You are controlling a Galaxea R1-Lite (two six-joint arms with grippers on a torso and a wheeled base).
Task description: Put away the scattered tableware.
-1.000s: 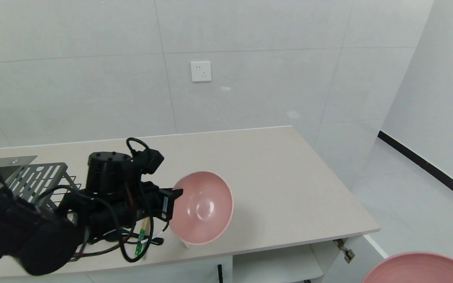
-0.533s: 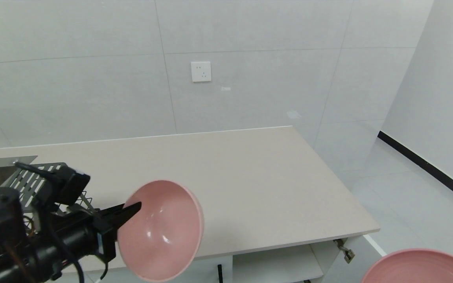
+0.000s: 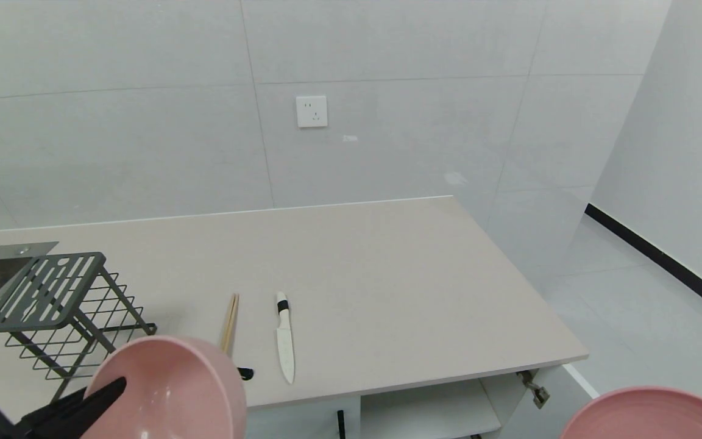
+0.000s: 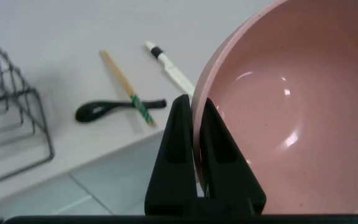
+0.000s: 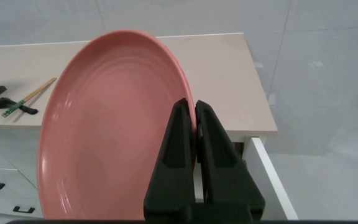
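- The left jaws are pinching the rim of the round pink bowl, closed narrow on its wall, one finger inside and one outside.
- That bowl is hanging tipped on its edge at the near left, at the near edge of the pale beige bench.
- The right jaws are clamping the rim of the ribbed pink round plate, closed tight on it.
- The plate is being held up at the near right, off the bench's right end and beside the open white cabinet shelf under the bench.
- On the bench, the pair of wooden chopsticks is lying just left of the white knife with a black band, side by side and not touching.
- The small black spoon is lying across the near end of the chopsticks.
- The dark grey wire rack is standing at the left of the bench, well apart from the knife.
- A white wall socket is showing on the far tiled wall.
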